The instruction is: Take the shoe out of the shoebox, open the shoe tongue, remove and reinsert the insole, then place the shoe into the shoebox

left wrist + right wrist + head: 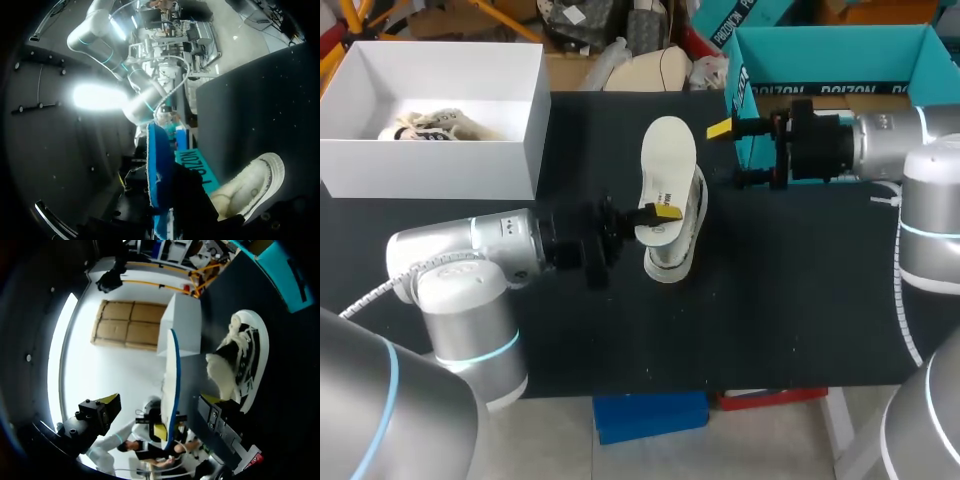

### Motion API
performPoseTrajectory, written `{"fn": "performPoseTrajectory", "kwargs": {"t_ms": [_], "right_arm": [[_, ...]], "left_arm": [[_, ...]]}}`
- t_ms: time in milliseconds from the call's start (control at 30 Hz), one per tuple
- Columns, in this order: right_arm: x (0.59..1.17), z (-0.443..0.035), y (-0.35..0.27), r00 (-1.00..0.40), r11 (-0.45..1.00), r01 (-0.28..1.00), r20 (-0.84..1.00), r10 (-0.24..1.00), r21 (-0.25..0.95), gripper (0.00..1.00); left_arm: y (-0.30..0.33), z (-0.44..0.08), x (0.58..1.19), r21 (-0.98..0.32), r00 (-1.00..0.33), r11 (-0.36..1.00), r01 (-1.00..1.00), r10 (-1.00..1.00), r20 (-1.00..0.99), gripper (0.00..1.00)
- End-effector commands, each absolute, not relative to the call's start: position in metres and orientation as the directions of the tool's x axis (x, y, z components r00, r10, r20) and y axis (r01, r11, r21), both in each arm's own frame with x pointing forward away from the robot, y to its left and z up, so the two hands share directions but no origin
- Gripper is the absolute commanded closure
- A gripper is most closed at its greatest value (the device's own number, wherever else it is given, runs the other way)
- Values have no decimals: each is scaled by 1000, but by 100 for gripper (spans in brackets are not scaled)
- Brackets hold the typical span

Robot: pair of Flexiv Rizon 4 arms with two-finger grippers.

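A white insole [668, 160] stands tilted above the white shoe [677, 245], which sits mid-table on the black mat. My left gripper [658, 212] is shut on the insole's lower end, a yellow tip against it. In the left wrist view the insole [156, 170] is edge-on and shows a blue underside, with the shoe [250, 186] beside it. My right gripper [732, 153] is open, just right of the insole and apart from it. From the right wrist, the insole [171, 380] stands ahead between the spread fingers [102, 412], untouched, and the shoe [241, 365] lies beyond.
The white shoebox [440, 150] stands at the back left with another shoe [425, 128] in it. A teal box [830, 62] stands at the back right, close behind my right arm. The black mat [770, 300] covers the table.
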State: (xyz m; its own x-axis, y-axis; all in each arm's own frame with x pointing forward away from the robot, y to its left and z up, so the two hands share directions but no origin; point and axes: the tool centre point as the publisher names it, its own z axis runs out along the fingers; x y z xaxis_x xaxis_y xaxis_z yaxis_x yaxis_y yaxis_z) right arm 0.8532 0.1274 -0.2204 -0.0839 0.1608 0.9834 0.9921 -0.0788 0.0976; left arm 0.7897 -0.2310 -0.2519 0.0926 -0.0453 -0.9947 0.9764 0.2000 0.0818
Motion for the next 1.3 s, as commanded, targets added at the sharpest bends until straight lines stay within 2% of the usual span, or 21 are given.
{"fn": "performPoseTrajectory", "kwargs": {"t_ms": [33, 133, 200, 233, 267, 300, 400, 467, 600, 633, 700, 867, 1000, 1167, 1300], "right_arm": [[868, -236, 133, -78, 37, 997, 988, 135, 73, 0], [863, -246, 139, -60, 59, 997, 989, 133, 52, 0], [860, -251, 144, -53, 58, 997, 991, 122, 46, 10], [858, -254, 147, -53, 60, 997, 992, 118, 46, 18], [856, -256, 149, -51, 60, 997, 992, 115, 45, 31], [855, -258, 152, -51, 60, 997, 992, 111, 45, 38], [853, -259, 156, -57, 52, 997, 993, 106, 51, 35], [853, -258, 158, -66, 43, 997, 992, 106, 62, 40], [854, -254, 162, -82, 38, 996, 990, 115, 78, 41], [854, -253, 163, -86, 30, 996, 988, 125, 83, 43], [855, -250, 165, -92, 21, 996, 988, 122, 91, 55], [856, -248, 172, -103, 7, 995, 985, 136, 103, 56], [858, -248, 176, -106, -6, 994, 984, 143, 108, 64], [859, -249, 181, -102, -41, 993, 984, 145, 109, 66], [860, -250, 182, -100, -63, 992, 984, 145, 110, 76]], "left_arm": [[-231, -252, 788, 85, 95, 203, 975, -43, -995, 100], [-231, -252, 788, 85, 95, 203, 975, -43, -995, 100], [-231, -252, 788, 85, 95, 203, 975, -43, -995, 100], [-231, -252, 788, 85, 95, 203, 975, -43, -995, 100], [-231, -252, 788, 85, 95, 203, 975, -43, -995, 100], [-231, -252, 788, 85, 95, 203, 975, -43, -995, 100], [-231, -252, 788, 85, 95, 203, 975, -43, -995, 100], [-231, -252, 788, 85, 95, 203, 975, -43, -995, 100], [-231, -252, 788, 85, 95, 203, 975, -43, -995, 100], [-231, -252, 788, 85, 95, 203, 975, -43, -995, 100], [-231, -252, 788, 85, 95, 203, 975, -43, -995, 100], [-231, -252, 788, 85, 95, 203, 975, -43, -995, 100], [-231, -252, 788, 85, 95, 203, 975, -43, -995, 100], [-231, -252, 788, 85, 95, 203, 975, -43, -995, 100], [-231, -252, 788, 85, 95, 203, 975, -43, -995, 100]]}}
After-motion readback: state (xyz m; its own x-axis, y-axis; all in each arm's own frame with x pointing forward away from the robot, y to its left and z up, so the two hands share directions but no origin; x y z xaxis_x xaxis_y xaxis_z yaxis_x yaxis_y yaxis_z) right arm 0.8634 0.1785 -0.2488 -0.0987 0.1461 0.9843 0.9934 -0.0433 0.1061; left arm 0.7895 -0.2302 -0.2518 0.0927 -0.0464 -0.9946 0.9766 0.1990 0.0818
